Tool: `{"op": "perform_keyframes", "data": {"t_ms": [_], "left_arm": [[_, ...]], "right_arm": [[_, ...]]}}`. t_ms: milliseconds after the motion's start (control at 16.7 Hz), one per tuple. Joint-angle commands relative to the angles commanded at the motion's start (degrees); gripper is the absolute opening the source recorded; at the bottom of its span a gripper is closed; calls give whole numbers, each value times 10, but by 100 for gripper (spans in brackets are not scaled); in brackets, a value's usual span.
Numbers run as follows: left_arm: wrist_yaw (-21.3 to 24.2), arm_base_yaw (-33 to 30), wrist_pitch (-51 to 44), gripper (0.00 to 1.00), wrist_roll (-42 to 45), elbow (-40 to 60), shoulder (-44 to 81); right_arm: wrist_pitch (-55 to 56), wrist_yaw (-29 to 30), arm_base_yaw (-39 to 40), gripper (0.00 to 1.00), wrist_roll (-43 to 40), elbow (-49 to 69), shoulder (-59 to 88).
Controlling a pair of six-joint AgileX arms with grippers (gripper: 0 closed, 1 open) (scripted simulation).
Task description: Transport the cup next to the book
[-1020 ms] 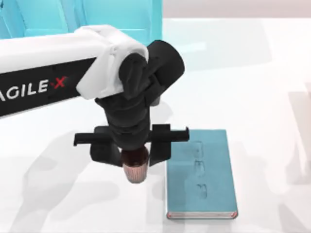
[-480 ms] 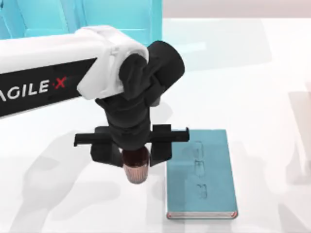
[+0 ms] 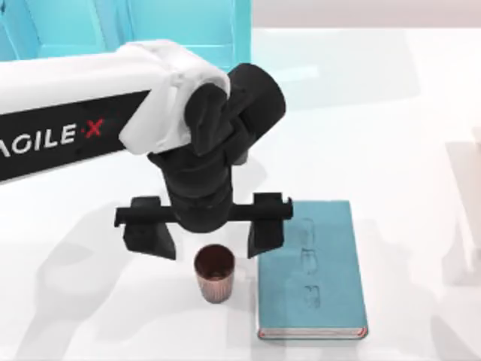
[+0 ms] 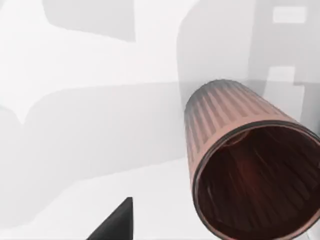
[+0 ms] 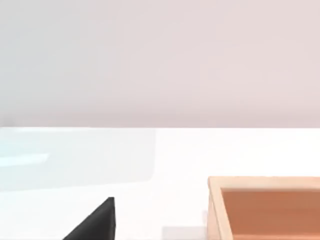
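**Cup standing free beside book, left gripper spread above it**

Surface: a plain white table [image 3: 391,135], with a light-blue shelf unit [image 3: 150,22] at its far edge. The teal-blue rectangular hardcover book [image 3: 312,271] lies flat. The small copper-coloured ribbed cup [image 3: 214,273] stands upright just left of the book, apart from it. The left gripper [image 3: 203,239] hovers over the cup, fingers spread wide, touching nothing. A tan wooden box [image 5: 265,207] appears in the right wrist view.

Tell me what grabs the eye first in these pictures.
The left arm's black pincer hangs open over mid-table, fingers spread wide. Just below it in the top view a small copper cup stands upright on the white table, free of the fingers, beside the teal book on its right.
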Motion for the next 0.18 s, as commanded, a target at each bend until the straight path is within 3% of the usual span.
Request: {"op": "perform_keyframes", "data": {"t_ms": [180], "left_arm": [[0, 0, 0, 100, 0, 0, 0]], "right_arm": [[0, 0, 0, 100, 0, 0, 0]]}}
